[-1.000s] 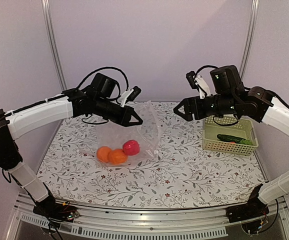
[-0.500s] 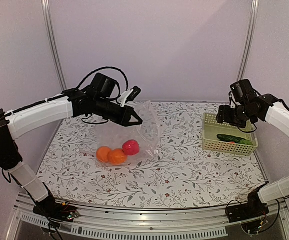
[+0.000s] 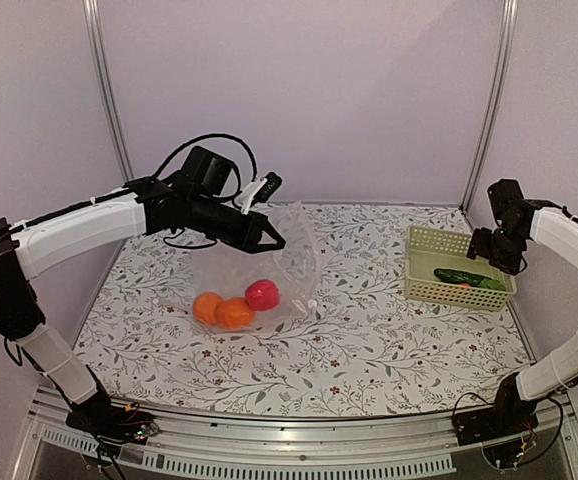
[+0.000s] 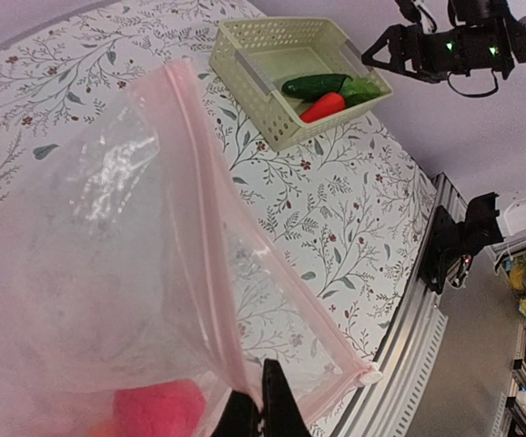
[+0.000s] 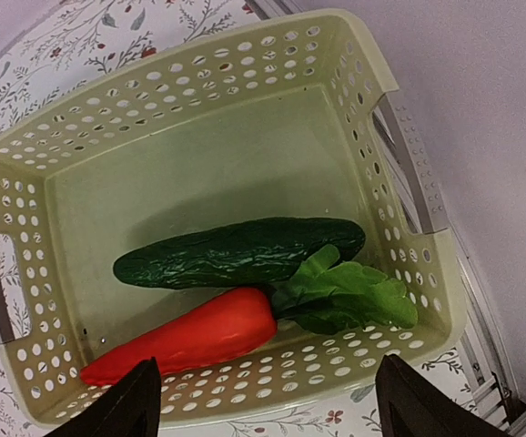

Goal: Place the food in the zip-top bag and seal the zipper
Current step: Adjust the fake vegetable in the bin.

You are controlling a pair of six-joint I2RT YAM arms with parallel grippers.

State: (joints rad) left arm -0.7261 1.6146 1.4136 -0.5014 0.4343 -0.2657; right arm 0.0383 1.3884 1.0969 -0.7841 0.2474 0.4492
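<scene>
My left tool (image 4: 259,411) is clamped tight on the zipper (image 4: 210,264), holding the zip-top bag (image 3: 269,265) up left of the worktop's (image 3: 369,350) centre. Two oranges (image 3: 235,314) and a red fruit (image 3: 262,294) lie inside. My right tool (image 5: 268,401) (spread wide, empty) hangs over the basket (image 5: 190,77) by the right edge, where the cucumber (image 5: 236,255) lies.

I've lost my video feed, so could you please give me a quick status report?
Left gripper shut on bag rim, bag open. Right gripper open over basket. Oranges, red fruit bagged; cucumber, carrot in basket. Nothing blocking.
</scene>
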